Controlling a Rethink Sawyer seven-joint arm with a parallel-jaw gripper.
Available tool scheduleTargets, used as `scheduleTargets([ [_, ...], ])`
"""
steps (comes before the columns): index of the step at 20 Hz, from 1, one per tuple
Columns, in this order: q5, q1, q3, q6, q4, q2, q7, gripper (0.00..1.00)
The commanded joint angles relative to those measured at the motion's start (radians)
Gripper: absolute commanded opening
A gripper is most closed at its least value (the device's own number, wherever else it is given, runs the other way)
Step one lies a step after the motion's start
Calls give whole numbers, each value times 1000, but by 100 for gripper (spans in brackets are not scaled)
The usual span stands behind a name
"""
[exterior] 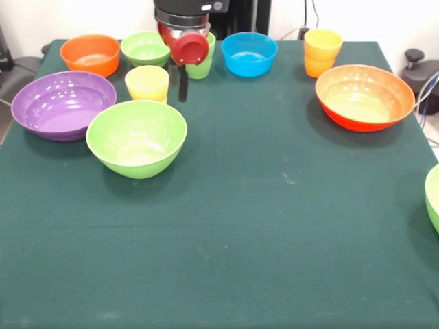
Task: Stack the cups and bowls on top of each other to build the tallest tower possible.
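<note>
My gripper hangs at the table's far side, just right of the yellow cup and in front of the light green cup, which it partly hides. The orange-yellow cup stands far right. Small bowls line the far edge: orange, light green, blue. The large purple bowl and a large light green bowl sit at the left, almost touching. The orange-red bowl sits at the right. A second large light green bowl is cut by the right edge. The orange-yellow cup is two stacked cups, yellow inside orange.
A dark green cloth covers the table. The robot's pedestal stands behind the far edge. A black knobbed object and cables lie beyond the table's right side.
</note>
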Motion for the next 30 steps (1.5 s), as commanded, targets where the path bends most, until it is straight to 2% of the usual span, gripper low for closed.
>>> scheduleTargets([
  [1, -82, 14, 8, -41, 43, 40, -44, 100],
  [8, -106, -92, 64, -35, 112, -28, -99, 100],
  [12, -111, -110, 77, -20, 133, -59, -103, 100],
  [15, -131, -134, 90, -25, 128, -31, -117, 100],
  [17, -168, -122, 75, -46, 103, 12, -122, 100],
  [21, -198, -93, 61, -86, 81, 78, -86, 100],
  [30, -231, -70, 59, -121, 63, 123, -53, 100],
])
